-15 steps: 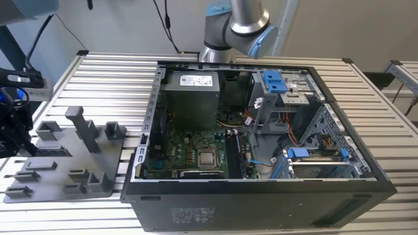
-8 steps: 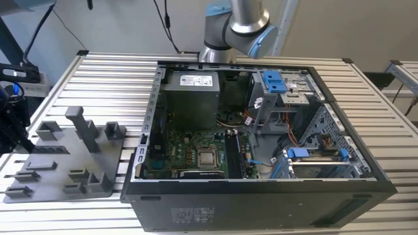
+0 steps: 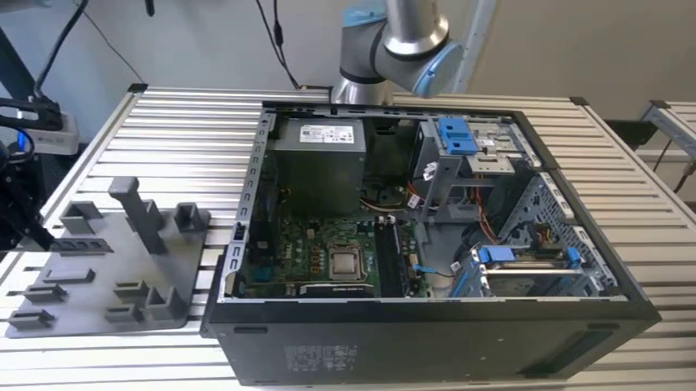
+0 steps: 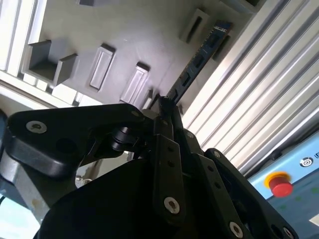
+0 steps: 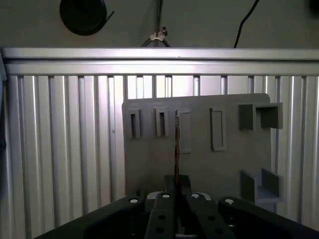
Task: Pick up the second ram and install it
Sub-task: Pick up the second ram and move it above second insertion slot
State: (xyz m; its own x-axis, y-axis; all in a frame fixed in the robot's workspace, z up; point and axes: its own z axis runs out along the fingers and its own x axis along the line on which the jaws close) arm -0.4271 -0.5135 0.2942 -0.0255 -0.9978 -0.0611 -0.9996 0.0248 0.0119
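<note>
- The second ram (image 4: 197, 59) is held at one end in the pincer (image 4: 163, 103), and its free end reaches out toward the holder plate (image 4: 149, 35).
- In the first wrist view the second ram (image 5: 176, 144) shows edge-on, as a thin dark line rising from between the fingers in front of the holder plate.
- The pincer is clenched on the ram, with one finger pressed on each flat side of the board.
- I cannot tell whether the far end of the ram touches the holder plate or hangs just off it.
- The far end of the ram lies close beside a narrow raised slot (image 4: 194, 25) of the holder plate, and more such slots (image 5: 217, 129) stand in a row along the plate.
- Square open blocks (image 5: 264, 117) sit near one corner of the holder plate.
- The holder plate is grey and lies flat on the table (image 5: 65, 139), which is made of ribbed metal slats.
- In the exterior view the computer case (image 3: 435, 342) lies open on the table, just beside the holder plate, on the exterior view's right of it.
- The arm (image 3: 397, 37) rises behind the computer case, well apart from the holder plate.
- A red button (image 4: 280, 184) is seen beyond the edge of the table, well apart from the holder plate.
</note>
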